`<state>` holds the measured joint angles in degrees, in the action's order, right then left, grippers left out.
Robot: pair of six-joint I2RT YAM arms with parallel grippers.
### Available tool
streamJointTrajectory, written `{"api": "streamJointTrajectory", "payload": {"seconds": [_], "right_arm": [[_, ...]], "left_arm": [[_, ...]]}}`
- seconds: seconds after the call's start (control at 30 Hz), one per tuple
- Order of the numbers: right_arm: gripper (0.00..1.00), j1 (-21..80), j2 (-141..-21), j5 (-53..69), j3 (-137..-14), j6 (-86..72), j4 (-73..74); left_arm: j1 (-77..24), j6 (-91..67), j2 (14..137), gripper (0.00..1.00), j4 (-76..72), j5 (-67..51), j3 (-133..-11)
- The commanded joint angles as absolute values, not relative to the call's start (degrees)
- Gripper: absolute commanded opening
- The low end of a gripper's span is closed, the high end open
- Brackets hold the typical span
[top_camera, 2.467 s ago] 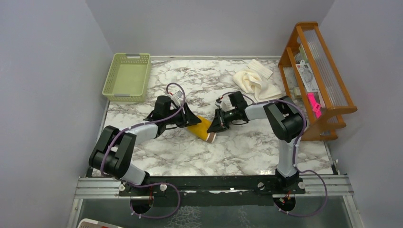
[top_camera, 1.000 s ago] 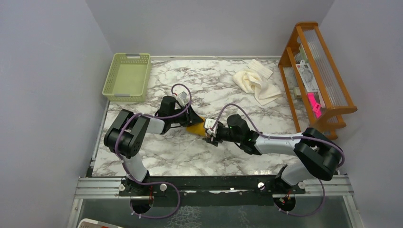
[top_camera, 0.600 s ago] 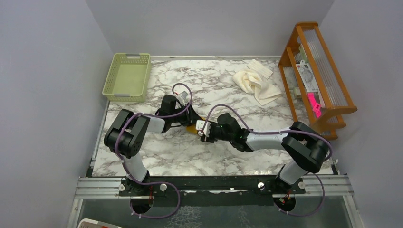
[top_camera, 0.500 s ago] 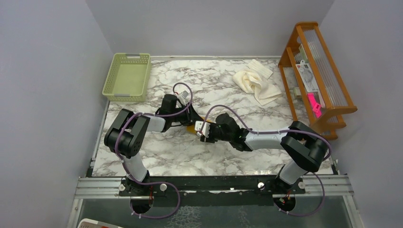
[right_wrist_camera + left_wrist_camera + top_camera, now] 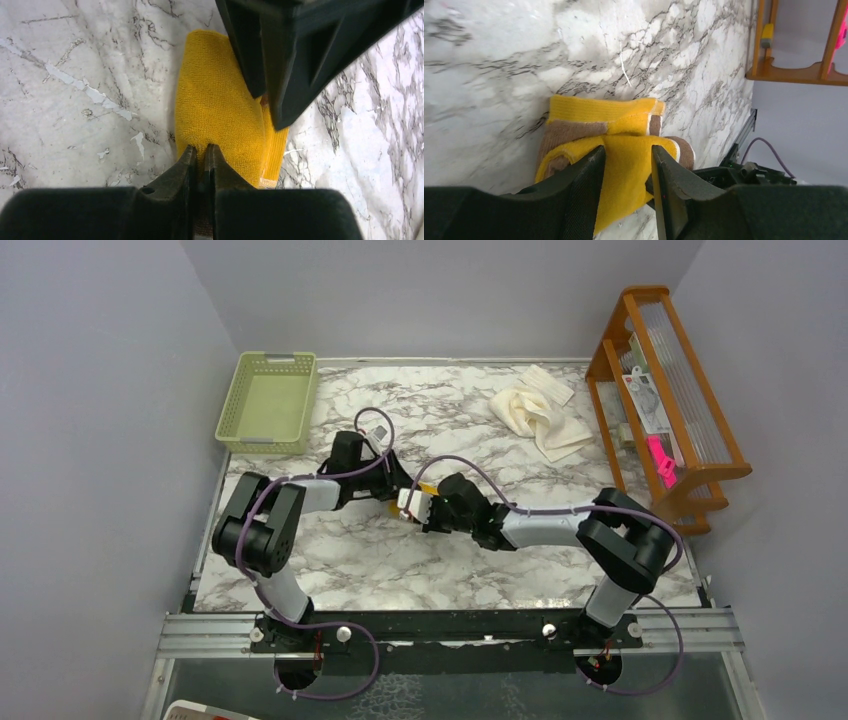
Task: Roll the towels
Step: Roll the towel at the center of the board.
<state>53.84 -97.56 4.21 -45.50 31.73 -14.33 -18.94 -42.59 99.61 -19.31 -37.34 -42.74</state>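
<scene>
Right wrist view, mid frame: brown towel [image 5: 215,100] lying on the marble table [image 5: 75,100], mustard backing up, seen as a yellow pad running from bottom centre toward upper right. Right gripper [image 5: 201,150] at bottom centre, jaws drawn almost together, tips nipping the near edge of the yellow cloth. Top right of the same view: black fingers of the left gripper over the far end of the towel. Left wrist view, centre: same towel bunched into a loose fold, yellow outward, brown face with pale edging peeking out at left and right of the bundle. Left gripper [image 5: 626,155] at a middling opening, over the yellow cloth, fingers apart and not gripping it. Top view, centre of frame: both arms reaching inward and meeting tip to tip over the brown towel, most of it hidden under the two wrists. Upper right of the top view: cream towel [image 5: 535,417] crumpled in a heap, well apart from both grippers, not rolled. Upper left: light-green basket [image 5: 267,400]. Right edge: wooden rack [image 5: 680,400] with small items on its shelves, too small to identify.
</scene>
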Motion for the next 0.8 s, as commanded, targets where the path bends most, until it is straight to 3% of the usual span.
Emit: {"api": "streamJointTrajectory", "payload": {"seconds": [0.0, 0.3, 0.53, 0.77], "right_arm": [[0.01, 53.66, -98.20, 0.09, -45.99, 25.60, -10.07], [0.01, 49.16, -97.45, 10.72, -52.58, 7.71, -6.01], [0.01, 40.34, -96.95, 25.59, -55.43, -5.27, -6.83], [0.01, 35.06, -99.69, 32.68, -54.07, -15.61, -10.31]], "left_arm": [[-13.89, -42.07, 92.41, 0.44, -11.58, -39.43, -44.35], [-7.38, -35.02, 81.09, 0.50, 1.18, -35.67, -47.27], [-7.38, -38.77, 80.63, 0.50, -4.75, -37.06, -40.58], [-8.35, -44.63, 80.55, 0.50, -12.18, -37.18, -34.02]]}}
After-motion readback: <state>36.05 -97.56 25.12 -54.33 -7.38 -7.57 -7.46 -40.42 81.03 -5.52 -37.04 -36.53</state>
